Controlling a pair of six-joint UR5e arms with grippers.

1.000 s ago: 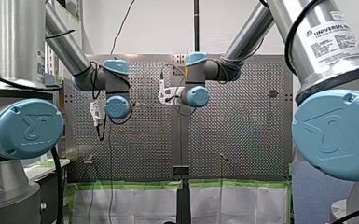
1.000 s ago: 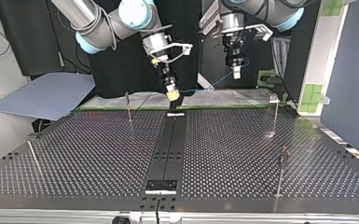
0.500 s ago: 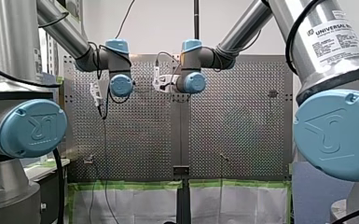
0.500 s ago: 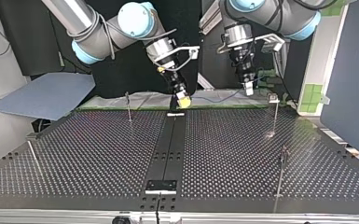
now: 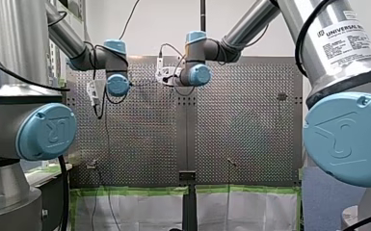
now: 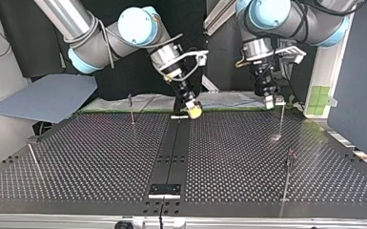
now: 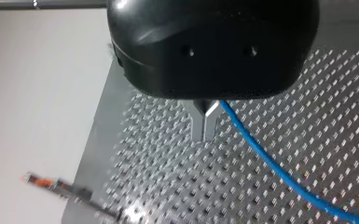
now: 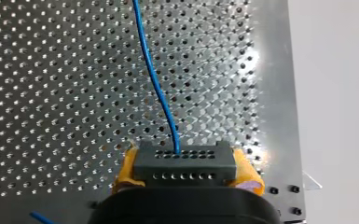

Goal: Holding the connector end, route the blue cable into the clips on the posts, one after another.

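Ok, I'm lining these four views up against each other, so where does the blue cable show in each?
Front view: blue cable not discernible.
Top view: blue cable faint, along the perforated table's far edge, right of the middle.
Left wrist view: blue cable slants away from my left pincer.
Right wrist view: blue cable runs ahead from the connector in my right pincer.
Shared landmark: the perforated table.

Cable (image 8: 156, 88): blue. Connector (image 8: 184, 163): grey, two rows of small dark holes. Right pincer (image 8: 185, 169): yellow pads (image 8: 248, 176), black body. Left pincer (image 7: 205, 135): black body, bare-metal fingers (image 7: 197, 123). Counter (image 6: 76, 157): dark, regular grid of holes. Tape (image 5: 139, 191) at counter edge: green. Joint caps (image 5: 48, 138): light blue. Arm tubes (image 5: 14, 43): silver.
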